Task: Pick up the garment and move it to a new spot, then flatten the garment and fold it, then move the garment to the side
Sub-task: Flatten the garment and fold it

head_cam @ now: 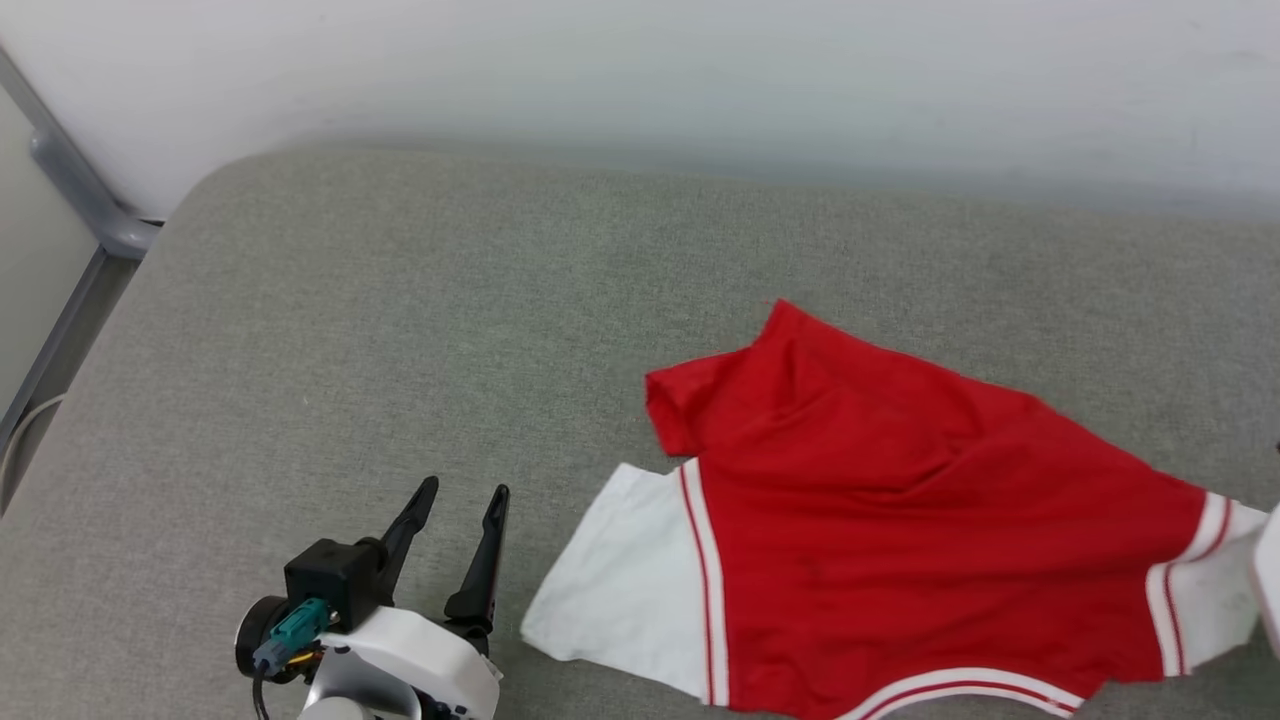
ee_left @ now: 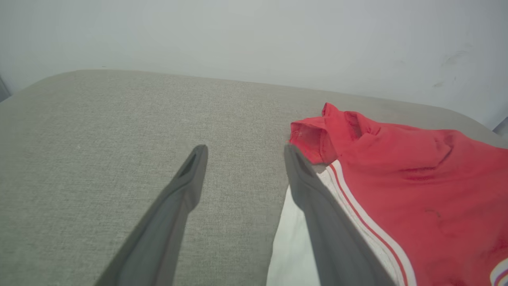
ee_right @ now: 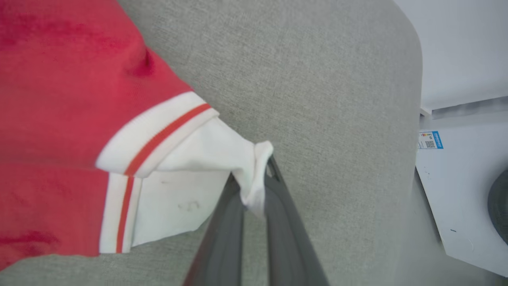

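the right gripper (ee_right: 254,174) pinched one white sleeve hem (ee_right: 260,153) of the garment (head_cam: 900,520), seemingly light and limp; the left gripper (head_cam: 465,487), spread, could take the other sleeve (head_cam: 620,580)

A grey woven cushion (head_cam: 400,330) spread wide, its far-left corner rounded; a plain pale wall (head_cam: 640,70) stood just behind; a grey metal rail (head_cam: 75,180) ran down the left; past the right edge, a white unit (ee_right: 456,190) wore a blue label (ee_right: 430,140); light soft, even.
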Robot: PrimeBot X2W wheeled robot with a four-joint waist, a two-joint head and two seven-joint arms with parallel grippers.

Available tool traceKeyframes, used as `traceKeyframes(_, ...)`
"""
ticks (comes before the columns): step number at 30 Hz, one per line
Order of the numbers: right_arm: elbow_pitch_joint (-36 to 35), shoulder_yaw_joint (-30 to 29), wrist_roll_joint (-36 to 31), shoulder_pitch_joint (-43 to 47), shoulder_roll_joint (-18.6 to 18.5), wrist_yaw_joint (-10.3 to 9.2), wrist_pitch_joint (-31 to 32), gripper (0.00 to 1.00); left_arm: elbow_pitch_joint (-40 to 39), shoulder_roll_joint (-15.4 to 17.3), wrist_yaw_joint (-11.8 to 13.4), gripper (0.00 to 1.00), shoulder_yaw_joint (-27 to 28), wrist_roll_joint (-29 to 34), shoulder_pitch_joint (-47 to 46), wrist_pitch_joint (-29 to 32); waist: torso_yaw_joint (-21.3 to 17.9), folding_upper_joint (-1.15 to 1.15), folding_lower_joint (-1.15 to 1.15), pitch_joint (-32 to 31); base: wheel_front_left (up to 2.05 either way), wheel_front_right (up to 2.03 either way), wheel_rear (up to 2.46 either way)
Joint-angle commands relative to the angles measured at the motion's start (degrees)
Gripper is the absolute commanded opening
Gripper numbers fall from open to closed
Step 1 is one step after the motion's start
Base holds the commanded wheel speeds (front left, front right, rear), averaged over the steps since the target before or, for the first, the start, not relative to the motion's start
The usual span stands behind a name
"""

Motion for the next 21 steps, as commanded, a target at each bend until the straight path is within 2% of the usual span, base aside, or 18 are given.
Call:
traceKeyframes(1,0.13,-0.55,-0.82,0.85,-1.68,-0.1,0.45,0.0,0.05,-0.36,-0.43,1.0,-0.17,0.5,-0.79,-0.26,0.13,0.0,0.0,0.84,0.0,0.0,0.0)
traceKeyframes(2,0.53,-1.01,-0.9,0.8,-1.86,-0.1,0.8,0.0,0.17,-0.47,-0.42,1.0,-0.23,0.55,-1.03,-0.28,0.21,0.0,0.0,1.12,0.0,0.0,0.0)
traceKeyframes(3,0.97,-1.17,-1.2,0.72,-2.04,-0.09,0.46,0.3,0.33,-0.51,-0.51,1.0,-0.26,0.58,-1.23,-0.3,0.31,0.0,0.0,1.35,0.0,0.0,0.0)
traceKeyframes(4,1.59,-1.44,-1.62,0.54,-2.47,-0.1,-0.18,1.0,0.53,-0.57,-0.7,1.0,-0.28,0.53,-1.44,-0.32,0.43,0.0,0.0,1.54,0.0,0.0,0.0)
traceKeyframes(14,6.66,-1.79,-5.07,-2.44,-0.04,-0.09,-8.96,1.0,1.69,-0.41,-1.27,1.0,0.08,0.29,-1.09,-0.39,-0.22,0.0,0.0,0.38,0.0,0.0,0.0)
traceKeyframes(21,4.63,-4.22,-5.8,-2.58,3.61,-0.09,-18.02,1.0,1.12,-0.23,-1.6,1.0,0.25,-0.51,0.63,-0.43,-2.13,0.0,0.0,-2.54,0.0,0.0,0.0)
